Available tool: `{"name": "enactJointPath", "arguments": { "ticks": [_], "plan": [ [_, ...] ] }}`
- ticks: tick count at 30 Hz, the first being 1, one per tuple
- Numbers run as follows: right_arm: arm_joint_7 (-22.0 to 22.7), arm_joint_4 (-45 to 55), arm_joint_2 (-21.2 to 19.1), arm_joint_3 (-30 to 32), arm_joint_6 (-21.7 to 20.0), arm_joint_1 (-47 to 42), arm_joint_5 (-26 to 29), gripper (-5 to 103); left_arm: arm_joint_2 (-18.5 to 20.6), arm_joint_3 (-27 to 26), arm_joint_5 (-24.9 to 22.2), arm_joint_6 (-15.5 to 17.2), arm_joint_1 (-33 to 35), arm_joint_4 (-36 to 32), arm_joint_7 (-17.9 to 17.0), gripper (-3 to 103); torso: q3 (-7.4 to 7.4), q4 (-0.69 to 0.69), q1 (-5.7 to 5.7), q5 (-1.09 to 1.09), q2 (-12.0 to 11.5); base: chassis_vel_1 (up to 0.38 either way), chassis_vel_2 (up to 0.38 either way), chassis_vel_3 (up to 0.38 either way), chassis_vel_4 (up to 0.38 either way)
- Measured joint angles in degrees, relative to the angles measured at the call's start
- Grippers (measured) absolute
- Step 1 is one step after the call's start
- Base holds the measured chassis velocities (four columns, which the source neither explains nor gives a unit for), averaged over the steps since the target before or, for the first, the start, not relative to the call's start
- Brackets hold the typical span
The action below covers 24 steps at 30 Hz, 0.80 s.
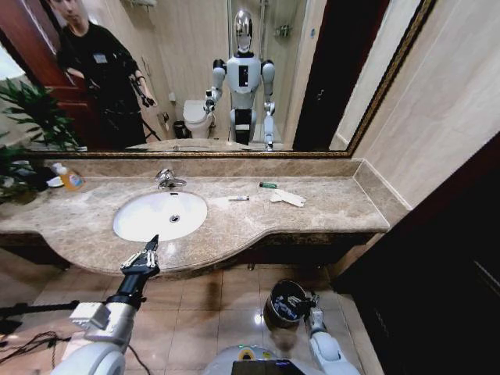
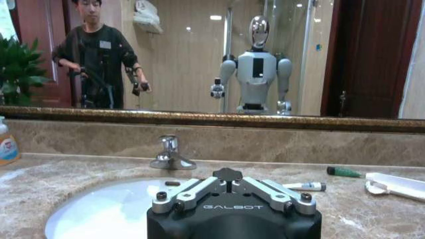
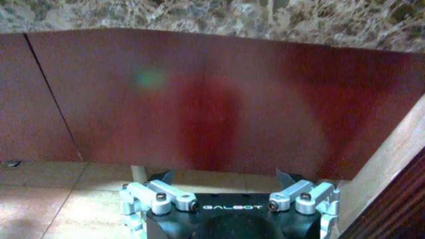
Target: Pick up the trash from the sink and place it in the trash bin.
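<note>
Seemingly between drops, the right pincer (image 1: 310, 299) hangs wide open, empty, over the trash bin (image 1: 275, 292); next it must reach the scraps (image 1: 287, 198) on the bench (image 1: 328, 207), while the left pincer (image 1: 148, 251), nearly closed and empty, waits before the sink (image 1: 141, 212).

Left tool (image 1: 151, 251) hovers before the sink (image 1: 160, 216); right tool (image 1: 310, 303) sits beside the trash bin (image 1: 284, 303).

sink (image 1: 160, 216) open above, tap (image 1: 167, 180) behind

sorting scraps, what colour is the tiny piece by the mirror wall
Green piece, clearest in the left wrist view.
</note>
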Motion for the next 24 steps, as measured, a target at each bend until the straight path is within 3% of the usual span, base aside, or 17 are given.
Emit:
{"name": "enactJointPath", "arguments": {
  "ticks": [14, 24],
  "plan": [
    [2.58, 17.31, -3.94, -0.16, 1.71, -8.72, 1.99, 100, 0.0, 0.0, 0.0, 0.0, 0.0, 0.0, 0.0, 0, 0.0, 0.0, 0.0, -0.01, 0.0, 0.0, 0.0, 0.0, 0.0],
    [5.06, 38.04, -6.65, -0.9, 3.68, -20.78, 3.48, 100, 0.0, 0.0, 0.0, 0.0, 0.0, 0.0, 0.0, 0, 0.0, -0.01, -0.01, -0.01, 0.0, 0.0, 0.0, 0.0, 0.0]
  ]
}}
